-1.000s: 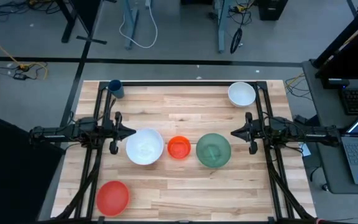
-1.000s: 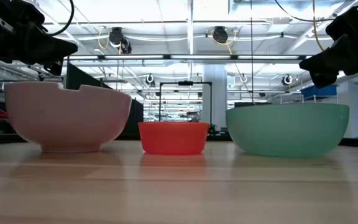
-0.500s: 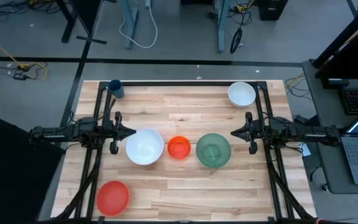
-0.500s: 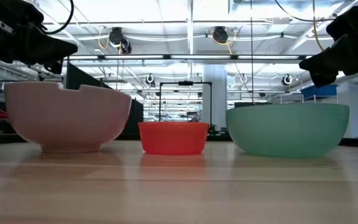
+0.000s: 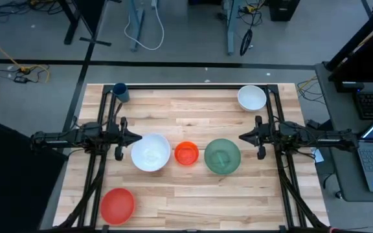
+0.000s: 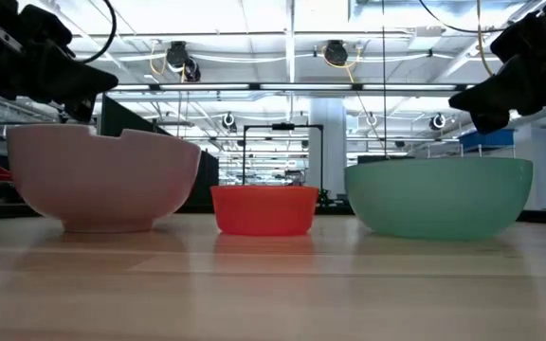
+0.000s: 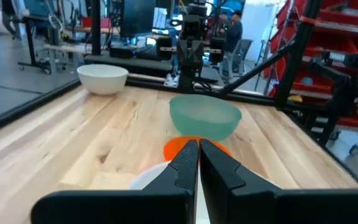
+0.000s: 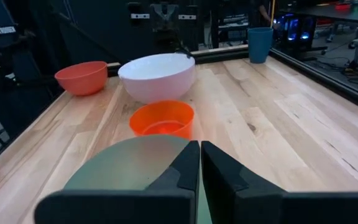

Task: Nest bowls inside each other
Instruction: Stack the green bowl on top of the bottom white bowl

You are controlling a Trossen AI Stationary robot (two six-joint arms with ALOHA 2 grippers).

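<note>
Almost nothing has changed since a second ago: only the right gripper (image 5: 241, 137) has crept slightly inward toward the middle of the table, while every bowl sits where it was.

Seen from above, a light wooden table (image 5: 193, 194) holds five bowls, none stacked yet. Going by size, the large white bowl (image 5: 150, 153) stands left of centre. Well apart from it to the right sits the green bowl (image 5: 222, 156), roughly in line with it. The red bowl (image 5: 117, 205) rests alone near the table's front left corner. A smaller white bowl (image 5: 252, 98) sits near the far right corner. The small orange-red bowl (image 5: 186, 153) stands between the large white and green bowls, close to both but touching neither. A small dark blue cup (image 5: 120, 92) stands at the far left corner.

The left gripper (image 5: 136, 137) hangs just beside the large white bowl's rim, its fingers pressed together and holding nothing. The right gripper hovers just beyond the green bowl, also pressed together and empty.

By this layout the nesting has not begun: all five bowls are separate, so every placement is still to do.
</note>
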